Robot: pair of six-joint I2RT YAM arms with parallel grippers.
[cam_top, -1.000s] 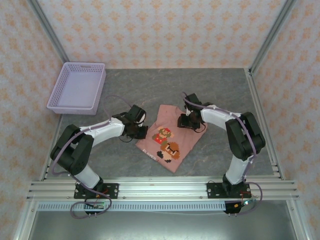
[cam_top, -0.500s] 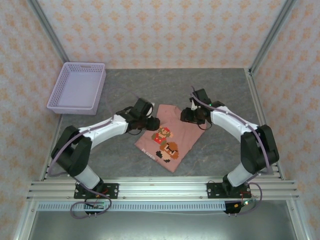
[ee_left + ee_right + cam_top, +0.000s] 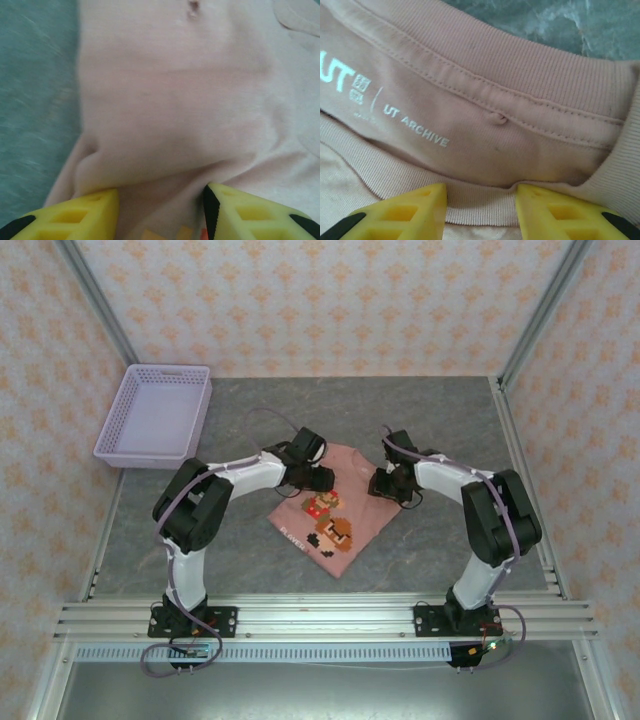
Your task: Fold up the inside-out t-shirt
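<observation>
Near the middle of the table (image 3: 230, 560), between the two arms, lying print (image 3: 328, 518) up with its top edge away from the bases: shirt (image 3: 372, 512). Left gripper (image 3: 318, 478) down on the top left part of it, jaws spread, a soft ridge of cloth rising between the yellow fingers (image 3: 85, 210) but not yet pinched. Right gripper (image 3: 481, 200) at the collar (image 3: 530, 70), jaws spread as well, astride the nearer ribbed band, just below the printed neck label (image 3: 415, 125). Probably the moment of taking hold along the top edge for a fold. To do it well: lower both a little to get cloth well between the fingers, then close on both sides at about the same time. On the right, take the rib and the layer under it together, not the rib alone. On the left, take the whole ridge, not only its top skin. After closing, lift low and carry evenly, keeping the edge lightly stretched between the grips, so as not to drag or wrinkle the rest.
</observation>
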